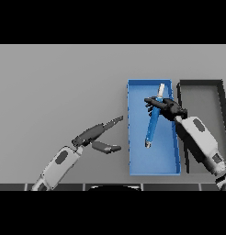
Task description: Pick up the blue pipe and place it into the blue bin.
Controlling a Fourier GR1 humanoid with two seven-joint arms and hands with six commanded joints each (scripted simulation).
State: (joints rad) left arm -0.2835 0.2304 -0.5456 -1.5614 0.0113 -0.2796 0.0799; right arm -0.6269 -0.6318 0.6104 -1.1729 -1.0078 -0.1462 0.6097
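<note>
Head view, right hand (pixel 169 108) fingers curled round blue pipe (pixel 152 127) over blue bin (pixel 154 168), pipe's middle hidden, left hand (pixel 94 134) fingers straight.

Grey table (pixel 55 78) bears blue bin (pixel 154 167); dark tray (pixel 220 92).

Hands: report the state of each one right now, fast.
Left hand: open, fingers straight, holding nothing, above the table left of the blue bin.
Right hand: shut on the blue pipe, over the bin.
</note>
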